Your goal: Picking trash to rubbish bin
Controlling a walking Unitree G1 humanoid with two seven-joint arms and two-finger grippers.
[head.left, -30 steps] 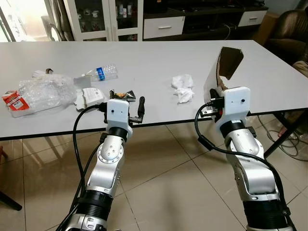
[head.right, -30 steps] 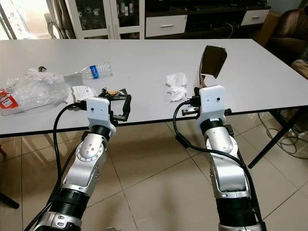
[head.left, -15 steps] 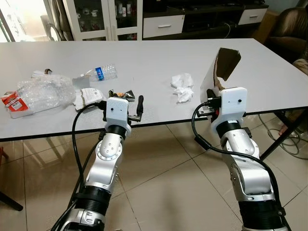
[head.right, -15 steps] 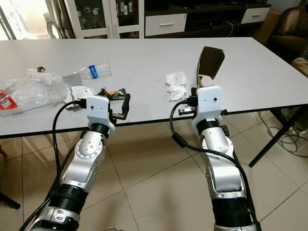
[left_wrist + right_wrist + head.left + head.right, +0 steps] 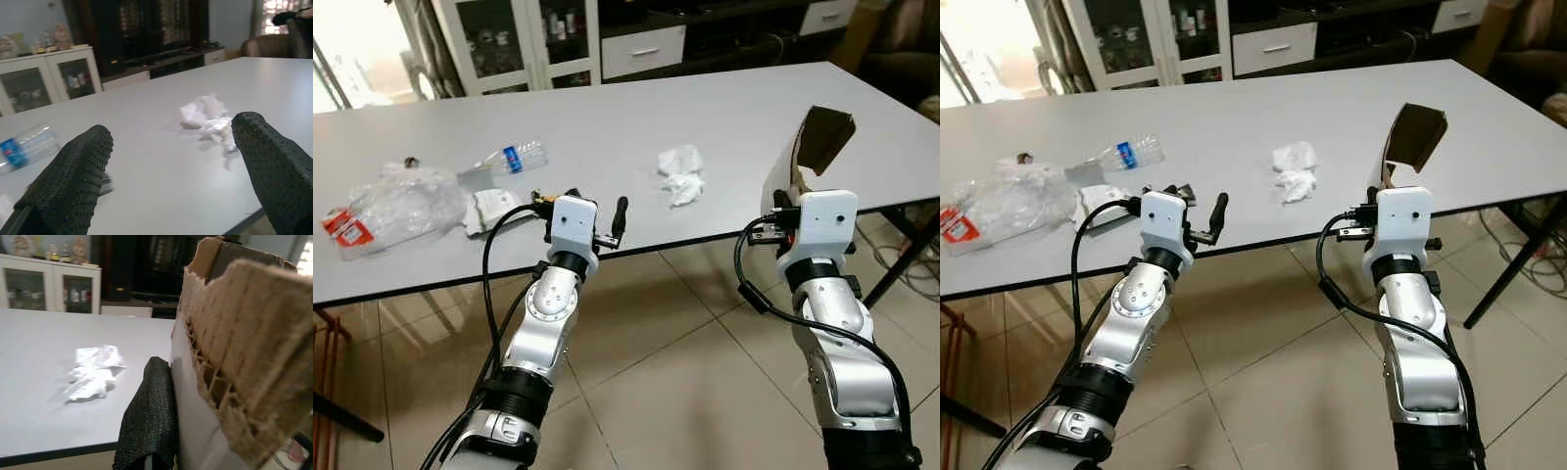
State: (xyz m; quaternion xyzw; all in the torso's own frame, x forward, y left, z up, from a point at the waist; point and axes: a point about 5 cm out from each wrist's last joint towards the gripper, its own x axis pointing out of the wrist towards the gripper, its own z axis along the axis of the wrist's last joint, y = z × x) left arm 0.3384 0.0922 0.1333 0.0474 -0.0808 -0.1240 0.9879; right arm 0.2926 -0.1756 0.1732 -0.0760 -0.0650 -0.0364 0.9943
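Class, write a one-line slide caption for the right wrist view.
Right tool grips torn cardboard; crumpled tissue lies on the white table.

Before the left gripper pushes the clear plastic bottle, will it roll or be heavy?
The bottle lies on its side on the table, so it would probably roll. It looks empty and see-through, so likely light. Its thin wall may dent under the fingers of the open left gripper.

A long white counter [image 5: 607,127] stretches across the room on dark legs, standing over glossy beige floor tiles [image 5: 675,392]. Behind it, a white glass-door cabinet [image 5: 504,44] sits beside a dark media unit with white drawers [image 5: 641,51]. Bright daylight pours in at far left, and a brown armchair [image 5: 901,39] waits at far right.
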